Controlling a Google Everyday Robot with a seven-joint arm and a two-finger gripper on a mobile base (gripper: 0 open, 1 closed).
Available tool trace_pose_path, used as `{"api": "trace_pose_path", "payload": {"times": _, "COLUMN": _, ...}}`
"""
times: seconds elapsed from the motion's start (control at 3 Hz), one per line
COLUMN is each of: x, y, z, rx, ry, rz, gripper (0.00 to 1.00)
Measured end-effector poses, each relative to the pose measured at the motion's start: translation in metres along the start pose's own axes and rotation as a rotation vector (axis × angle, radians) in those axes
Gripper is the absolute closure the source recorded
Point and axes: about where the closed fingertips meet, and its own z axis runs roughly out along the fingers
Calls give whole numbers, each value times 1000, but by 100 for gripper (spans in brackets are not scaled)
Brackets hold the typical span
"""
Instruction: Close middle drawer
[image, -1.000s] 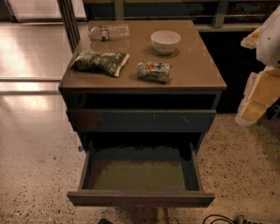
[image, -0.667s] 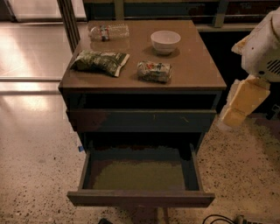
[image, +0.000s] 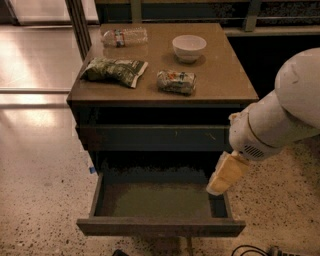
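Observation:
The middle drawer (image: 160, 227) is pulled far out of the cabinet, low in the camera view. Its dark plain front faces me and its flat olive-grey floor (image: 160, 199) is bare. My gripper (image: 218, 187) hangs from the white arm (image: 280, 115) on the right. Its cream fingers point down over the drawer's right rear corner, just above the right side wall. Above the open drawer sits a like drawer front (image: 155, 138) with small pale scratches, pushed in.
On the brown cabinet top (image: 225, 75) are a white bowl (image: 189, 47), a lying plastic bottle (image: 125, 37), a green snack bag (image: 114, 70) and a smaller packet (image: 176, 81). Speckled floor surrounds the cabinet. Cables (image: 250, 250) lie at the bottom right.
The arm has swung in from the right edge, down and to the left. The gripper now hangs over the drawer's right rear corner. The drawer has not moved.

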Motion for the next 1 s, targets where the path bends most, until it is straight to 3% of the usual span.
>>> {"api": "trace_pose_path", "payload": {"times": 0.67, "x": 7, "y": 11, "z": 16, "rx": -24, "ry": -1, "rz": 43, "gripper": 0}}
{"api": "trace_pose_path", "payload": {"times": 1.0, "x": 20, "y": 41, "z": 55, "rx": -90, "ry": -24, "rz": 93, "gripper": 0}}
